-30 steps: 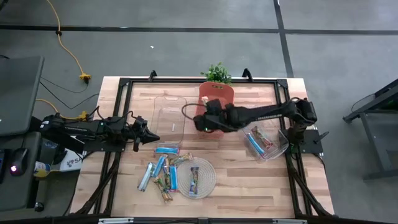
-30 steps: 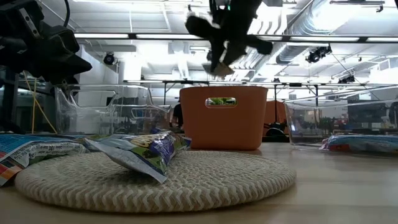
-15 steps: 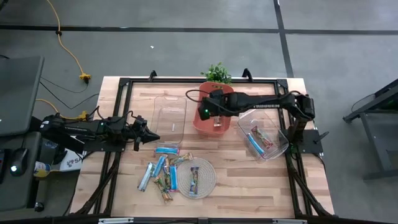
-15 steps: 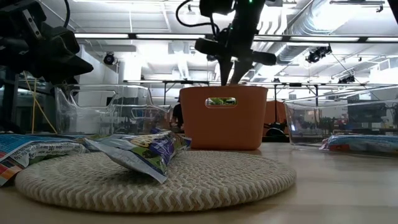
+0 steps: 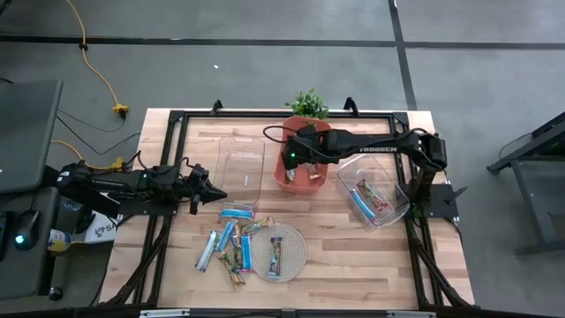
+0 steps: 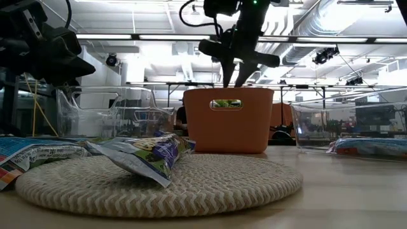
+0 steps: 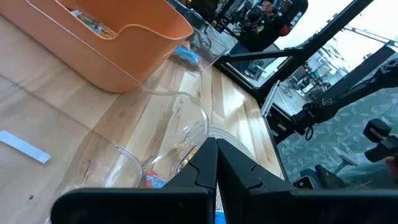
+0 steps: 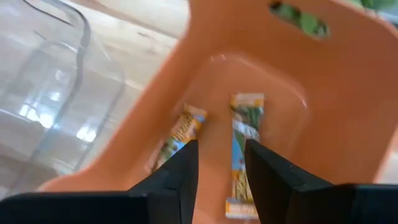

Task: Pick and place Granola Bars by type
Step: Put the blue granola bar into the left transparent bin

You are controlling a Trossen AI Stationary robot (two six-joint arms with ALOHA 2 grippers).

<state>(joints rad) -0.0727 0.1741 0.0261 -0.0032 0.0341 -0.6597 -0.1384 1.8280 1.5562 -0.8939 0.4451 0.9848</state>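
Plainly, the granola bars point(image 5: 240, 244) are light, thin, foil-wrapped packets: slick and crinkly, a little flexible, best pinched across the narrow width near the middle so they do not swing or slip. Most lie loose on the table point(image 5: 353, 256) near its front edge, roughly eight of them in the high view, though overlap makes the count uncertain; two or so rest on the round woven mat point(image 5: 297, 261). Two more lie on the floor of the orange basket point(image 8: 348, 112), as the right wrist view shows, and about three sit in the clear bin point(image 5: 399, 210) to the right. A second clear bin point(image 5: 241, 163) looks empty from above. The right hand point(image 5: 306, 157) hovers over the orange basket with its fingers parted and nothing between them. The left hand point(image 5: 214, 197) waits at the table's left side, fingers closed, holding nothing.
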